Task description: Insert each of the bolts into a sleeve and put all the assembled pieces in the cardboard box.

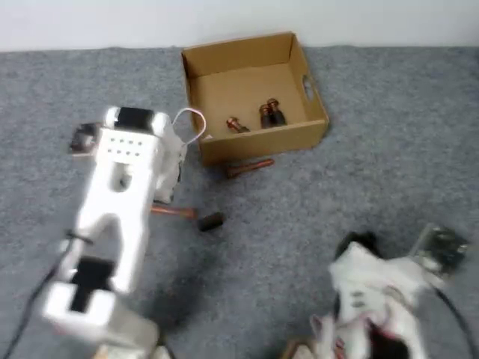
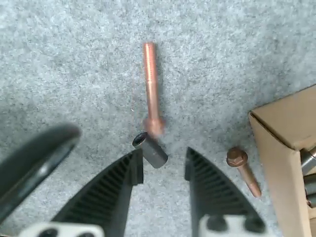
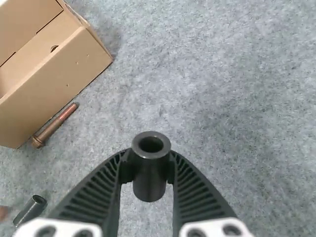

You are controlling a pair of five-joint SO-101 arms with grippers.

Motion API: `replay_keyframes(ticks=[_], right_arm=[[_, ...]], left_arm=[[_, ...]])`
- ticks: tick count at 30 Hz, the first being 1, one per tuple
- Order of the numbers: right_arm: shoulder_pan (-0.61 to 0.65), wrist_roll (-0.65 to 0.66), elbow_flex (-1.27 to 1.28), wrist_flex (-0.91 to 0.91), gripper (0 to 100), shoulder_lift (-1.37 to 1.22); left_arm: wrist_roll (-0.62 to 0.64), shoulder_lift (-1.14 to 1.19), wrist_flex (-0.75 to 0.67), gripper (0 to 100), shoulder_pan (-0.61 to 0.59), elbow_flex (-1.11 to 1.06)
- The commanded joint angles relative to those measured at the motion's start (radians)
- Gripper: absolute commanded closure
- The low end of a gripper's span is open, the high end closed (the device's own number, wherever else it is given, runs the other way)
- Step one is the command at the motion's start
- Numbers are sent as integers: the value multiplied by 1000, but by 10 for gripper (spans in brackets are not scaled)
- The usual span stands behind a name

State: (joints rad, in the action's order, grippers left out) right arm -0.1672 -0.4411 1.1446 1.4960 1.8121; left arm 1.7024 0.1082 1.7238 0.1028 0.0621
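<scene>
The right gripper (image 3: 146, 165) pinches a black cylindrical sleeve (image 3: 148, 183), its open end toward the camera. The left gripper (image 2: 163, 168) is spread. A second black sleeve (image 2: 150, 150) lies on the grey carpet (image 2: 74, 59) between its fingertips, and a long copper bolt (image 2: 149, 89) lies just beyond. A brown cardboard box (image 2: 281, 158) stands nearby.

- One open brown cardboard box (image 1: 262, 142).
- Two long copper-coloured metal bolts (image 1: 251, 168) lying loose outside the box.
- Two short black cylindrical sleeves (image 1: 212, 221) outside the box.
- About three copper-and-dark assembled pieces (image 1: 271, 114) inside the box; the exact number is hard to tell.
- Two white robot arms (image 1: 120, 202).
</scene>
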Motion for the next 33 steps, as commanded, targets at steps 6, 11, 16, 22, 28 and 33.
replay_keyframes(ticks=[6, 11, 16, 22, 28, 33], right_arm=[[-10, 5, -9, -21, 990, 2], [-10, 6, -8, -21, 990, 2], [-10, 6, -8, -21, 990, 2], [-10, 6, -6, -21, 990, 2], [-10, 6, -6, -21, 990, 2], [-10, 6, -6, -21, 990, 2]], left_arm=[[-132, -51, 31, 844, -11, -1], [-509, -43, 28, 841, -38, -1], [-993, -43, 29, 842, -66, -4], [-1585, -41, 12, 844, -83, -53], [-2124, -41, -64, 843, -83, -131], [-2381, -41, -169, 843, -78, -194]])
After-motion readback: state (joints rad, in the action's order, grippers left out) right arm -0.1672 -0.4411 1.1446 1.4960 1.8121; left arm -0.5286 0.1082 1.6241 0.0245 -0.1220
